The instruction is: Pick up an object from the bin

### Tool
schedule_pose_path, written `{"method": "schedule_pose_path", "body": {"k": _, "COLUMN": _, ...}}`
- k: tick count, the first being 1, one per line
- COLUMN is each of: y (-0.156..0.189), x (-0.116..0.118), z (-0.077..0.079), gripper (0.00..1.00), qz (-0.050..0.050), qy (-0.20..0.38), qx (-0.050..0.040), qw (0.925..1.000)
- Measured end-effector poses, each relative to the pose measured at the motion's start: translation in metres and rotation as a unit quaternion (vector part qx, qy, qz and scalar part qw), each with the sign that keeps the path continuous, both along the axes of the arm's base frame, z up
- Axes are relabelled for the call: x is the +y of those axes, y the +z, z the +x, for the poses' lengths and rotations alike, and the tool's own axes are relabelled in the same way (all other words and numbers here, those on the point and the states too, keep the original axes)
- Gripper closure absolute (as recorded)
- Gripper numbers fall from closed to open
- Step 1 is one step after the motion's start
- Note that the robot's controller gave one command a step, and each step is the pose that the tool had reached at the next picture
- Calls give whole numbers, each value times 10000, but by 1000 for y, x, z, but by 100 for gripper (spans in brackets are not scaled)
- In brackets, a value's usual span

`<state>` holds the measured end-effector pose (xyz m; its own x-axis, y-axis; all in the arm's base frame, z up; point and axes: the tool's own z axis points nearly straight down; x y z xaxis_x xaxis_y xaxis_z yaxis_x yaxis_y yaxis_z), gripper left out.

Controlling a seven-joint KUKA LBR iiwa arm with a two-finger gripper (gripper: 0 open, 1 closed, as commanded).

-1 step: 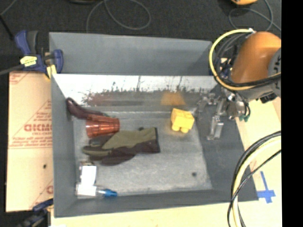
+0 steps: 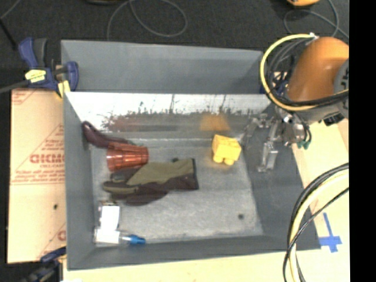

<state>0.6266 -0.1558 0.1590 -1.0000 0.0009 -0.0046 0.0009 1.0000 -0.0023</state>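
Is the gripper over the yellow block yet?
No: the gripper hangs by the right wall of the bin, and the yellow block lies on the floor to its left, apart from it.

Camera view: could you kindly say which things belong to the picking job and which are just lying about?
Job: gripper, grey bin, yellow block nearest it.
Lying about: red cup on its side, olive glove, clear bottle.

Robot lab: cabled arm (image 2: 314,69) with orange cover above grey metal bin (image 2: 158,69).
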Motion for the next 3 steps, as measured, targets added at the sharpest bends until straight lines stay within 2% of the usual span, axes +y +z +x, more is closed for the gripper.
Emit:
{"method": "schedule_pose_path", "body": {"k": 1, "y": -62, "x": 13, "z": 23, "gripper": 0, "qz": -9, "qy": 109, "qx": -15, "qw": 9999}}
{"method": "schedule_pose_path", "body": {"k": 2, "y": -99, "x": 14, "z": 27, "gripper": 0, "qz": 15, "qy": 94, "qx": 55, "qw": 9999}}
{"method": "schedule_pose_path", "body": {"k": 3, "y": -59, "x": 42, "z": 26, "gripper": 0, "qz": -19, "qy": 868, "qx": -29, "qw": 9962}}
